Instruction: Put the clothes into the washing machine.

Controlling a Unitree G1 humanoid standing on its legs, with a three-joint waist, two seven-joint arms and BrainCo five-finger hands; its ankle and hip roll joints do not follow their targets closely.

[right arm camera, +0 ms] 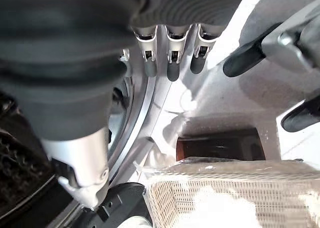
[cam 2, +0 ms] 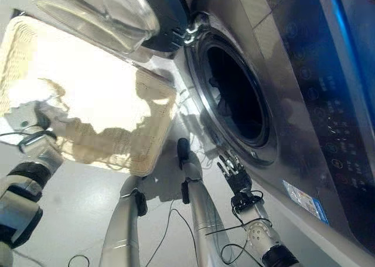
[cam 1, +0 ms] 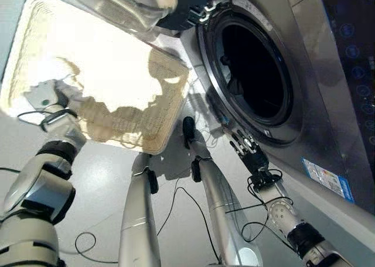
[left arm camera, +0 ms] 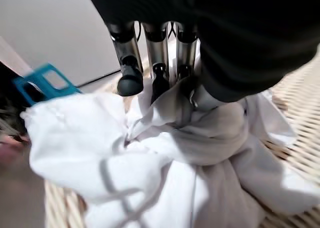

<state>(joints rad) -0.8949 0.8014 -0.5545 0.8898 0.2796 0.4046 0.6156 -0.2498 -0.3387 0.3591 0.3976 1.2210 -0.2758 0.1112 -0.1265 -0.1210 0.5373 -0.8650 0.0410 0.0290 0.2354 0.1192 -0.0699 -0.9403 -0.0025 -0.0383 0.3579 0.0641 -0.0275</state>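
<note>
White clothes [left arm camera: 100, 153] lie bunched in a cream wicker basket [cam 1: 164, 132] at the upper left. My left hand [cam 1: 50, 97] is at the basket's near edge. Its fingers [left arm camera: 130, 78] and thumb are curled into the white cloth, and a fold is pinched up between them. The washing machine [cam 1: 328, 103] stands on the right with its round drum opening [cam 1: 255, 74] dark and uncovered. Its glass door [cam 1: 117, 3] is swung out over the basket. My right hand [cam 1: 249, 153] hangs just below the drum's rim, fingers [right arm camera: 172, 63] straight and holding nothing.
A teal plastic piece [left arm camera: 42, 83] lies beside the clothes near the basket's edge. The basket's corner [right arm camera: 165, 188] sits close under the door hinge. A label [cam 1: 328, 179] is stuck on the machine's front, below the opening.
</note>
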